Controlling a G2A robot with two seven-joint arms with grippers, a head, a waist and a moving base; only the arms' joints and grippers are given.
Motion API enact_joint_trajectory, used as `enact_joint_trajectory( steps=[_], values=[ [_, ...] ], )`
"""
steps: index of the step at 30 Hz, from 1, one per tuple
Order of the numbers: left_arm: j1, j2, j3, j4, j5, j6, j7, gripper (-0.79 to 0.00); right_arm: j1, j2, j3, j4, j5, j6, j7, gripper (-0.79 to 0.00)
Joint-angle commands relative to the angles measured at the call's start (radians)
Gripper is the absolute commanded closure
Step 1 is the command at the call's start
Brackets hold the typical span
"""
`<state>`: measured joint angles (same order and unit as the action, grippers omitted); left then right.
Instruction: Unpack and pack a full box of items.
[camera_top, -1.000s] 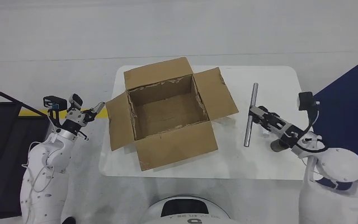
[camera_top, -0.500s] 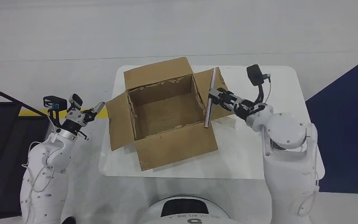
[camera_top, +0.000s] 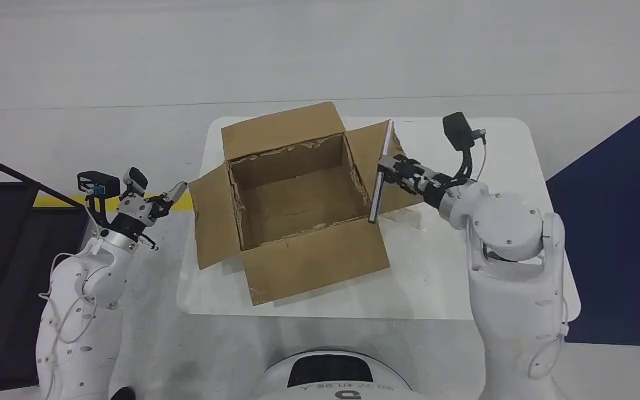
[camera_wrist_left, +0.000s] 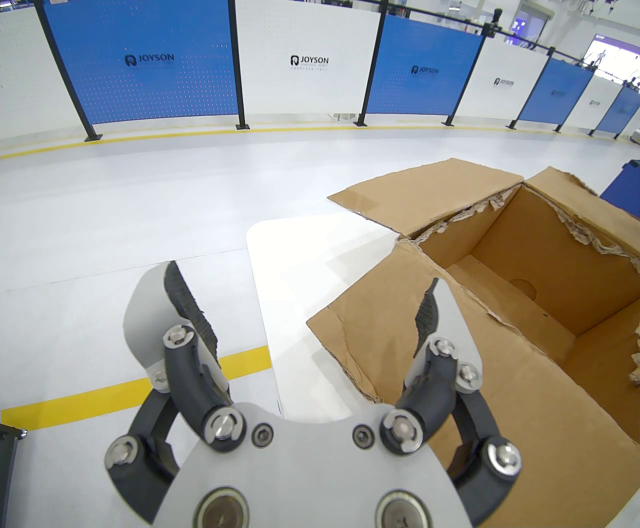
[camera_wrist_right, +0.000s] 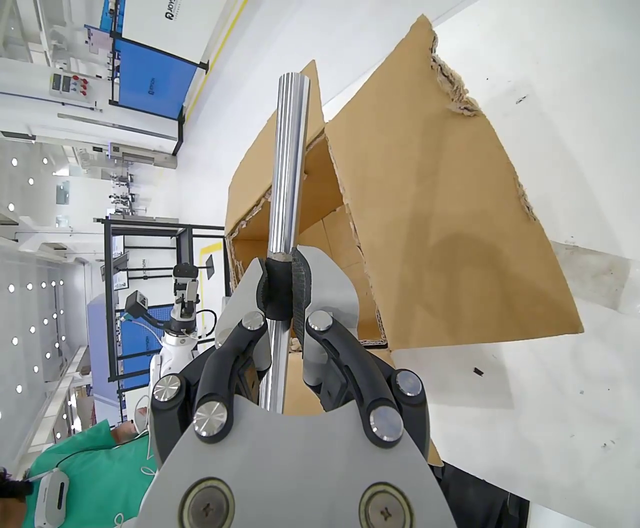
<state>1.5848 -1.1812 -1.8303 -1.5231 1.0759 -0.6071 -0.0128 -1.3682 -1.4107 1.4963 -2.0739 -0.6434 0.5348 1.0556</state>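
With the left hand spread beside a flap of the open brown cardboard box, the right hand pinches the shiny round steel rod above the flap beneath it, so it should clear that edge, then lower the rod level inside.

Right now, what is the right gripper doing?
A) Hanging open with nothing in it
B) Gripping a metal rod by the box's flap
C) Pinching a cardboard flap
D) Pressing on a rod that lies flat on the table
B: the right gripper is shut on the metal rod, which crosses the flap of the cardboard box in the top view.
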Motion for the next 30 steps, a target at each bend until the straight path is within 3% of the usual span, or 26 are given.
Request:
enact_joint_trajectory(
  steps=[1, 9, 21, 25, 30],
  values=[
    [0.000, 0.000, 0.000, 0.000, 0.000, 0.000, 0.000, -0.785, 0.022, 0.002, -0.056, 0.056, -0.029, -0.050, 0.004, 0.000],
    [0.000, 0.000, 0.000, 0.000, 0.000, 0.000, 0.000, -0.785, 0.222, -0.012, -0.293, 0.258, -0.098, -0.034, 0.053, 0.000],
    [0.000, 0.000, 0.000, 0.000, 0.000, 0.000, 0.000, -0.785, 0.344, -0.019, -0.381, 0.411, -0.065, 0.053, 0.176, 0.000],
    [0.000, 0.000, 0.000, 0.000, 0.000, 0.000, 0.000, -0.785, 0.339, -0.018, -0.367, 0.457, -0.033, 0.127, 0.103, 0.000],
    [0.000, 0.000, 0.000, 0.000, 0.000, 0.000, 0.000, -0.785, 0.373, -0.029, -0.414, 0.528, 0.038, 0.298, -0.068, 0.000]
  ],
)
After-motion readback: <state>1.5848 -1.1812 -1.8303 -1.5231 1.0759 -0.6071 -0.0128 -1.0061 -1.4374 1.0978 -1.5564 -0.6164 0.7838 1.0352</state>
